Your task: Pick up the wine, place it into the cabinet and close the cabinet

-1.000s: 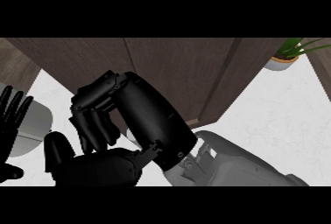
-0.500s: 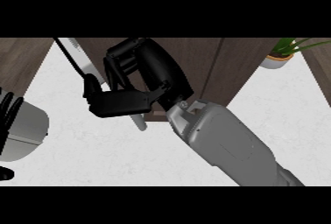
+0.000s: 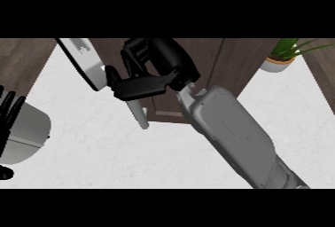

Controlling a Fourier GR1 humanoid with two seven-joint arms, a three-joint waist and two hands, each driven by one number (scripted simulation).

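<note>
White counter [image 3: 131, 150] — right hand [image 3: 153, 73] at the cabinet door [image 3: 85, 62] edge, fingers curled, holding nothing.

Single head cam, looks steeply down on the white counter [image 3: 98, 155] and dark cabinet front [image 3: 216, 62]. Close in: right forearm [image 3: 229, 133] fills mid-frame from the lower edge. Plant [image 3: 285, 55] top right. No second view to overlap.
</note>
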